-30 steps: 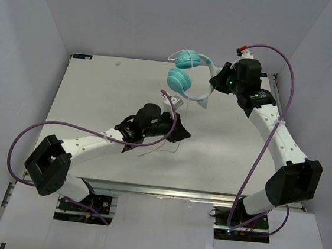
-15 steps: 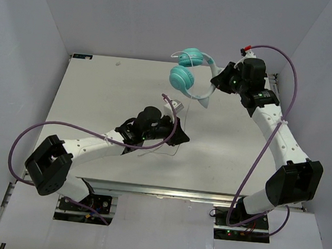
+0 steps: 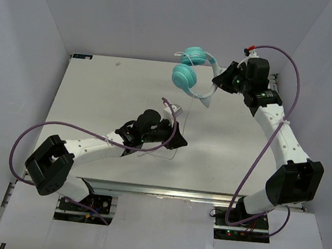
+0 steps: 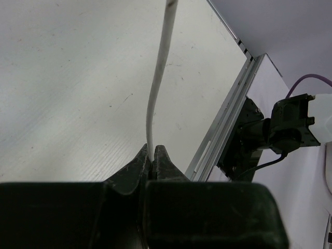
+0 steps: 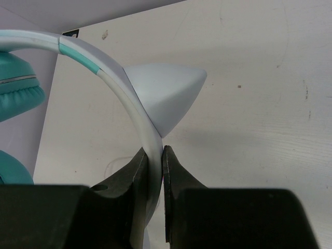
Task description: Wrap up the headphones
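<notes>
The teal headphones (image 3: 186, 73) hang in the air above the table's far side, two round earcups side by side. My right gripper (image 3: 216, 84) is shut on their pale headband (image 5: 124, 98), next to a cone-shaped ear on the band (image 5: 166, 98). An earcup (image 5: 18, 85) shows at the left of the right wrist view. My left gripper (image 3: 179, 141) is shut on the thin whitish cord (image 4: 158, 78) above the table's middle. The cord (image 3: 185, 123) runs up from it toward the headphones.
White table (image 3: 98, 93) inside white walls. Purple robot cables loop by both arms (image 3: 272, 135). A small grey piece (image 3: 178, 108) shows by the left arm's cable. The table's metal front rail (image 4: 223, 124) and the right arm's base (image 4: 282, 129) show in the left wrist view.
My right gripper has held the headphones nearly still. My left gripper has shifted a little down and toward the front, still holding the cord.
</notes>
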You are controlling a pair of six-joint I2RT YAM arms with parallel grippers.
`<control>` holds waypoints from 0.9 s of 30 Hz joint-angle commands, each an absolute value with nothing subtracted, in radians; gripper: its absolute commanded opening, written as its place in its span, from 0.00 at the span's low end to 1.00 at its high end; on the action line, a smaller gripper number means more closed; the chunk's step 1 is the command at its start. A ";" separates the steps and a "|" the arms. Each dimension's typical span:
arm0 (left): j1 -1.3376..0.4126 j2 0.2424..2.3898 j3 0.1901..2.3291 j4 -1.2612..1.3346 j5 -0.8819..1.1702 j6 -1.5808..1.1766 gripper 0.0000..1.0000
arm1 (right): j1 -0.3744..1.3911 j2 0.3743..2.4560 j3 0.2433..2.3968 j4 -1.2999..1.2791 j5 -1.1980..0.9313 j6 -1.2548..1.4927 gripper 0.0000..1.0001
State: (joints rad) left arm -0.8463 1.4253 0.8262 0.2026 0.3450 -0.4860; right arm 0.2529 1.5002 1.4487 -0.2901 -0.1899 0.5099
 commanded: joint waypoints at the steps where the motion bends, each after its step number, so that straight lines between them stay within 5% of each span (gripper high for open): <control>1: -0.853 1.422 0.806 0.214 0.374 -0.482 0.00 | 0.247 1.443 1.508 -0.193 -0.227 0.560 0.08; 27: -0.856 1.439 0.781 0.228 0.374 -0.460 0.00 | 0.202 1.428 1.502 -0.190 -0.352 0.621 0.08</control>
State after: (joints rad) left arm -0.8467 1.4490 0.7921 0.2350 0.3569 -0.4720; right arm 0.2253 1.4827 1.4487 -0.2902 -0.2951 0.5480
